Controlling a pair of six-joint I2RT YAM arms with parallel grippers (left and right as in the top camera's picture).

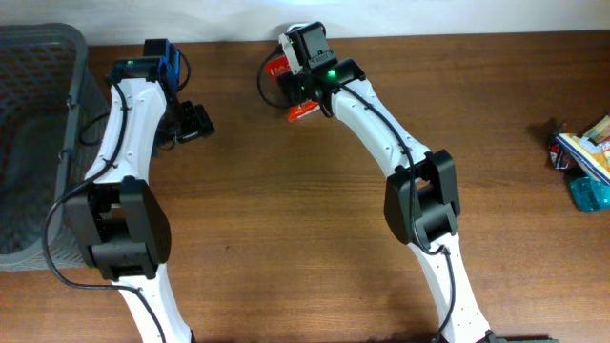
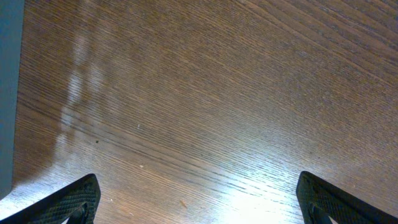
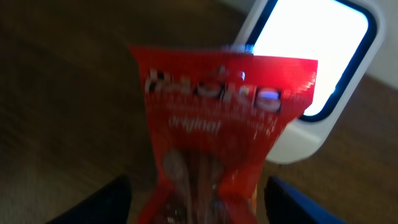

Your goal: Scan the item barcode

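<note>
A red snack packet hangs blurred between the fingers of my right gripper, with a gap on each side, so the jaws stand open around it. Behind the packet's top lies a white barcode scanner with a bright window. From overhead, the right gripper is at the table's far edge, with the red packet showing under it and the scanner just beyond. My left gripper is wide open over bare wood, holding nothing; overhead it is the left gripper at the back left.
A dark grey mesh basket fills the left edge of the table. Several packaged items lie at the far right edge. The wooden tabletop stretches between the two arms.
</note>
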